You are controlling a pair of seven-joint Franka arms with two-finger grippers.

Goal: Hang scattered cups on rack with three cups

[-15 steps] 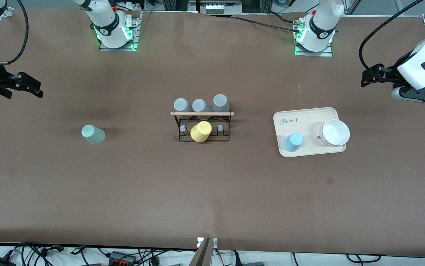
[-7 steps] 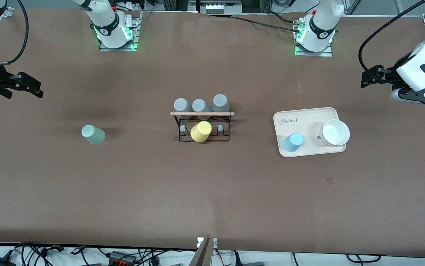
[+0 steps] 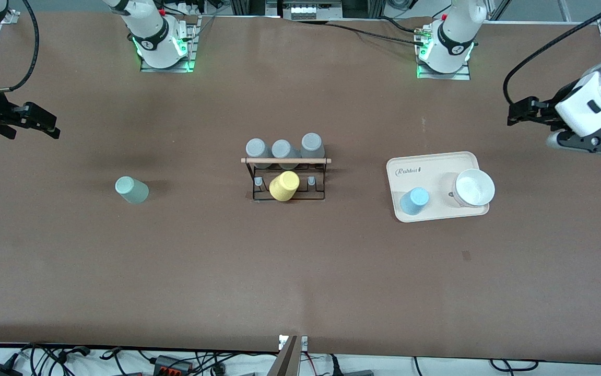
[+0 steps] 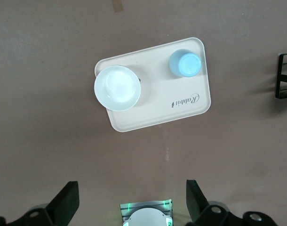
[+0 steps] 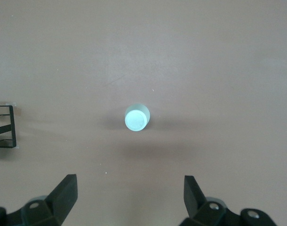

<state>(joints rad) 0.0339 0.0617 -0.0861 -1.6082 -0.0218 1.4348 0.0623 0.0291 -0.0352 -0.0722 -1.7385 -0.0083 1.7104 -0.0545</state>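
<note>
Since half a second ago your left gripper [image 3: 513, 112] has barely moved; nothing else has moved, and the right arm waits.

Nearest the front camera you have a wide, bare stretch of bench. Next comes the beige tray [image 3: 438, 211] toward the left arm's end, with the light blue cup [image 3: 414, 201] near its front corner and a white bowl [image 3: 473, 187] beside it, the 2 apart. The mint-green cup [image 3: 131, 189] stands alone toward the right arm's end, with open bench all around it. Between them sits the rack [image 3: 287, 180], the yellow cup [image 3: 284, 186] on its middle peg and a free peg on either side. The 3 grey cups [image 3: 282, 148] line up just past the wooden rod; whether they hang from it you cannot tell.

Farthest up, the right gripper [image 3: 44, 124] hovers at the bench edge, jaws spread wide and empty. The left gripper hangs over bare bench past the tray, jaws likewise spread wide with nothing between them.
</note>
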